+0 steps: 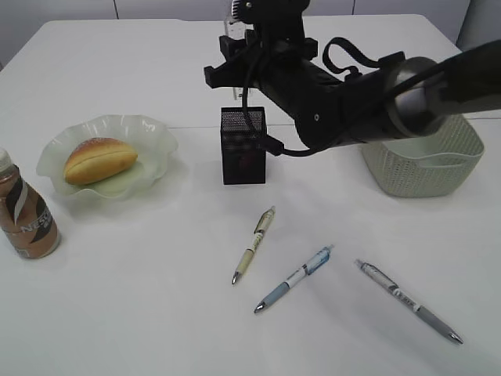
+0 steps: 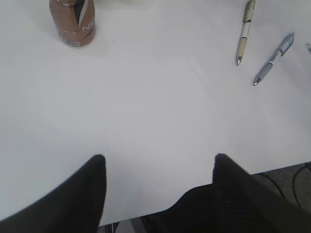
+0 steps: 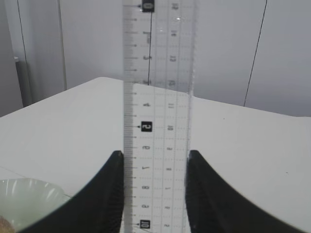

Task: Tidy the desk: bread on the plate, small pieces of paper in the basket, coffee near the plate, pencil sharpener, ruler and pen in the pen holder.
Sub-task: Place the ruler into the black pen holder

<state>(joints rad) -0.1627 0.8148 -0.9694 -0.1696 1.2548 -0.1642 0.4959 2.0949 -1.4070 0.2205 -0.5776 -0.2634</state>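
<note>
My right gripper (image 3: 154,156) is shut on the clear ruler (image 3: 158,97), pinching it by its long edges. In the exterior view the right gripper (image 1: 235,41) hangs above the black mesh pen holder (image 1: 243,149), with the ruler (image 1: 232,14) sticking out past it. Three pens (image 1: 254,244) (image 1: 294,279) (image 1: 407,301) lie on the desk (image 1: 141,305) in front. The bread (image 1: 99,159) rests on the green plate (image 1: 153,133), and the coffee (image 1: 27,211) stands left of it. My left gripper (image 2: 159,158) is open over bare desk near the front edge. The pencil sharpener and paper pieces are out of view.
The grey-green basket (image 1: 423,168) stands at the right, partly behind the right arm. In the left wrist view the coffee (image 2: 73,22) is far ahead at the left and two pens (image 2: 244,31) (image 2: 273,59) at the right.
</note>
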